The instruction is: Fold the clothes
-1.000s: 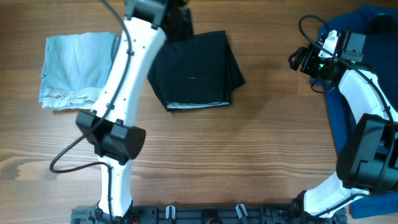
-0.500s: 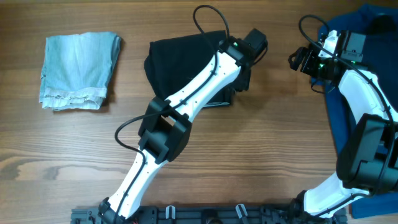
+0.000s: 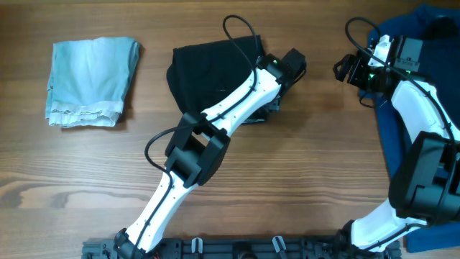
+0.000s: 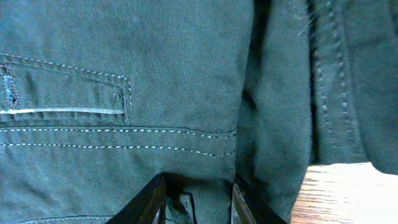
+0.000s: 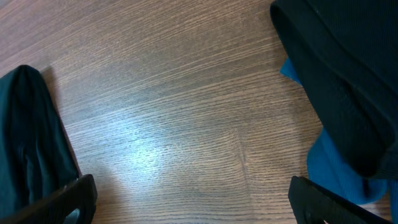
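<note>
Noted the left arm swung down and to the right since a second earlier, stretched across the black shorts (image 3: 205, 72) with the left hand (image 3: 289, 63) at their right edge. Saw the shorts lying in about the same place on the counter (image 3: 309, 180) as before. Found, through the left wrist camera, dark stitched fabric filling the view and the fingers (image 4: 151, 200) narrowly apart against it; could not tell whether any fold was pinched. Saw the right hand (image 3: 346, 70) unmoved, well right of the shorts over bare wood, fingers (image 5: 68, 199) spread wide with nothing between. Spotted folded pale denim (image 3: 90, 80) at far left, well apart from the shorts, and a blue heap (image 3: 384, 122) under the right arm.
</note>
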Controlling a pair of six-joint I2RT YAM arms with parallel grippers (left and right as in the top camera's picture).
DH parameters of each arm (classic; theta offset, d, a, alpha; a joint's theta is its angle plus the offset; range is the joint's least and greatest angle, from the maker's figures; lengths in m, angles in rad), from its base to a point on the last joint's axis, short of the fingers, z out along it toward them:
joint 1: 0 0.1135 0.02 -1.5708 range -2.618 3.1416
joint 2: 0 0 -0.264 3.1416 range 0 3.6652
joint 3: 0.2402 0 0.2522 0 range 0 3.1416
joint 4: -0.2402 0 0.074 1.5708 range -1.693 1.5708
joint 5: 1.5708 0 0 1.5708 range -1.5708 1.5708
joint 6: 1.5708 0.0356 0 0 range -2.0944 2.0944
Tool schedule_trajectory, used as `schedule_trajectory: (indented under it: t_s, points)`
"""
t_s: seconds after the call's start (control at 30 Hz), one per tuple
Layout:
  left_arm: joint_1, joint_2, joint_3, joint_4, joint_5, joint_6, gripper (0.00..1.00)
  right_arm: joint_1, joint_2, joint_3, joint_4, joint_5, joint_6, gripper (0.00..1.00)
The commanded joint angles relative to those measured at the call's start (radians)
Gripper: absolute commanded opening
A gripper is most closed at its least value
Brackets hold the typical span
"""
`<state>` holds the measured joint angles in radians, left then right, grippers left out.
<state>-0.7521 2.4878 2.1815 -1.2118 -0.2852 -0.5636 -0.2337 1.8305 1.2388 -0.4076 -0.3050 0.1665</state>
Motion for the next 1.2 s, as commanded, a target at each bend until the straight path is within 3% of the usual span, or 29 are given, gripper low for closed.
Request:
schedule_trajectory:
  t_s: [0.0,0.1,0.17,0.27,0.33,0.6,0.7,0.87,1.0,1.1,1.17]
  points:
    - [-0.003,0.013,-0.01,0.001,-0.023,-0.021,0.32,0.002,-0.017,-0.001,0.003,0.014,-0.007,0.99]
    - [-0.003,0.013,-0.009,0.001,-0.023,-0.021,0.34,0.002,-0.017,-0.001,0.003,0.014,-0.007,0.99]
    - [-0.006,0.013,-0.009,0.001,-0.019,-0.022,0.15,0.002,-0.017,-0.001,0.003,0.014,-0.007,0.99]
    - [-0.011,0.013,-0.009,0.001,-0.019,-0.021,0.13,0.002,-0.017,-0.001,0.003,0.014,-0.006,0.99]
    - [-0.009,0.013,-0.009,0.0,-0.019,-0.021,0.04,0.002,-0.017,-0.001,0.003,0.014,-0.007,1.0]
    - [-0.008,-0.043,0.036,0.005,0.036,-0.022,0.04,0.002,-0.017,-0.001,0.026,0.014,0.007,0.99]
    - [-0.008,-0.084,0.052,0.05,0.159,-0.022,0.04,0.004,-0.017,-0.003,0.005,0.014,0.188,0.99]
    - [-0.01,-0.058,0.048,0.084,0.193,-0.059,0.04,0.007,-0.016,-0.004,-0.032,0.014,0.214,1.0]
    - [-0.019,-0.01,0.042,0.121,0.224,-0.073,0.15,0.019,-0.014,-0.004,-0.055,0.014,0.214,0.99]
    - [-0.028,0.05,0.042,0.183,0.309,-0.073,0.13,0.044,-0.014,-0.004,-0.056,0.013,0.203,0.99]
    - [-0.029,0.098,0.042,0.234,0.349,-0.073,0.06,0.062,-0.014,-0.004,-0.059,0.014,0.198,0.99]
